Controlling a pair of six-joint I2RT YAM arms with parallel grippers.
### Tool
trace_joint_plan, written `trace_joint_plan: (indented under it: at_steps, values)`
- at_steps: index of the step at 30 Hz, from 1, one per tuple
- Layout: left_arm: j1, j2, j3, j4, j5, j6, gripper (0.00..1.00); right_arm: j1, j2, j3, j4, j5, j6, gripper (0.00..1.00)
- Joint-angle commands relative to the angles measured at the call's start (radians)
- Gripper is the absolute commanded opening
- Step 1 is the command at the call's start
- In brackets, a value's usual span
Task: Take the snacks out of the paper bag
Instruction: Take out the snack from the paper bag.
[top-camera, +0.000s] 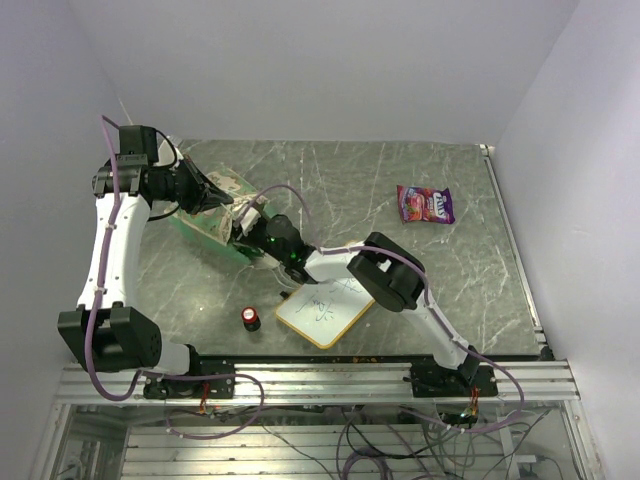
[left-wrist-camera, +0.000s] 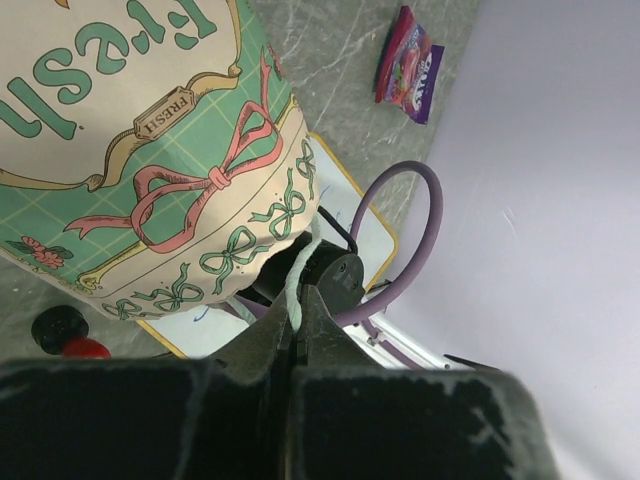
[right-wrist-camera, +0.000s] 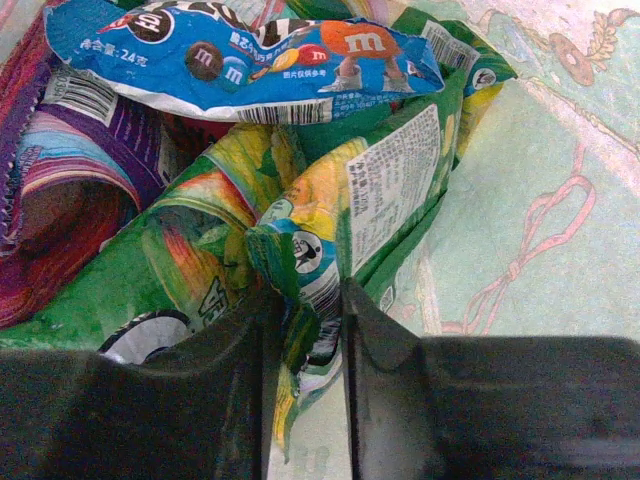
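Observation:
The green paper bag (top-camera: 213, 222) lies at the table's left, its printed side filling the left wrist view (left-wrist-camera: 150, 130). My left gripper (left-wrist-camera: 297, 300) is shut on the bag's white string handle (left-wrist-camera: 300, 262). My right gripper (right-wrist-camera: 305, 300) is inside the bag, and its fingers press both sides of a crumpled green snack packet (right-wrist-camera: 310, 255). Behind it lie a blue snack packet (right-wrist-camera: 240, 55), a purple one (right-wrist-camera: 60, 180) and another green one (right-wrist-camera: 180, 250). A further purple snack packet (top-camera: 425, 204) lies out on the table at the far right.
A wood-framed whiteboard (top-camera: 325, 312) lies near the front edge under the right arm. A small black cylinder with a red cap (top-camera: 250, 318) stands just left of it. White walls close in at the back and both sides.

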Motion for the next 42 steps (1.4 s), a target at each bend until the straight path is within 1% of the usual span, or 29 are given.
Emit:
trace_joint_plan:
  at_steps: [1, 3, 4, 8, 10, 14, 17, 20, 22, 25, 28, 31, 34, 37, 40, 42]
  values:
    - [0.002, -0.010, 0.033, 0.002, -0.002, -0.003, 0.07, -0.001, -0.013, -0.013, 0.023, -0.007, -0.006, 0.21]
    - [0.001, -0.009, 0.037, 0.008, -0.006, -0.009, 0.07, 0.000, -0.045, -0.050, 0.026, -0.027, 0.004, 0.12]
    - [0.002, -0.010, 0.034, 0.013, -0.006, -0.014, 0.07, -0.001, -0.064, -0.068, 0.026, -0.037, 0.009, 0.10]
    - [0.002, -0.028, -0.002, 0.070, -0.009, -0.054, 0.07, -0.001, -0.149, -0.159, 0.035, -0.100, 0.030, 0.08]
    - [0.002, -0.034, -0.009, 0.087, -0.019, -0.055, 0.07, 0.000, -0.197, -0.205, 0.017, -0.132, 0.046, 0.01]
    - [0.004, -0.034, -0.019, 0.111, -0.014, -0.061, 0.07, -0.001, -0.319, -0.323, 0.004, -0.180, 0.099, 0.00]
    - [0.003, -0.050, -0.054, 0.151, -0.010, -0.085, 0.07, -0.001, -0.415, -0.375, -0.066, -0.246, 0.101, 0.00]
    - [0.007, -0.066, -0.082, 0.174, -0.014, -0.099, 0.07, -0.006, -0.509, -0.443, -0.106, -0.278, 0.144, 0.00]
    - [0.008, -0.063, -0.078, 0.162, -0.019, -0.100, 0.07, -0.012, -0.570, -0.475, -0.158, -0.392, 0.126, 0.00]
    - [0.008, -0.071, -0.101, 0.155, -0.028, -0.121, 0.07, -0.012, -0.663, -0.492, -0.296, -0.495, 0.093, 0.00]
    - [0.008, -0.091, -0.140, 0.167, -0.039, -0.165, 0.07, -0.012, -0.754, -0.486, -0.457, -0.548, 0.090, 0.00]
    - [0.008, -0.104, -0.144, 0.155, -0.063, -0.177, 0.07, -0.012, -0.873, -0.492, -0.588, -0.582, 0.094, 0.00]
    - [0.008, -0.108, -0.140, 0.138, -0.090, -0.175, 0.07, -0.012, -1.008, -0.528, -0.730, -0.559, 0.095, 0.00]
    - [0.008, -0.111, -0.139, 0.131, -0.095, -0.178, 0.07, -0.013, -1.148, -0.528, -0.911, -0.483, 0.063, 0.00]
    - [0.008, -0.128, -0.157, 0.146, -0.103, -0.187, 0.07, -0.016, -1.273, -0.508, -1.070, -0.319, 0.035, 0.00]
    - [0.008, -0.133, -0.166, 0.158, -0.103, -0.191, 0.07, -0.023, -1.344, -0.504, -1.122, -0.203, 0.029, 0.00]
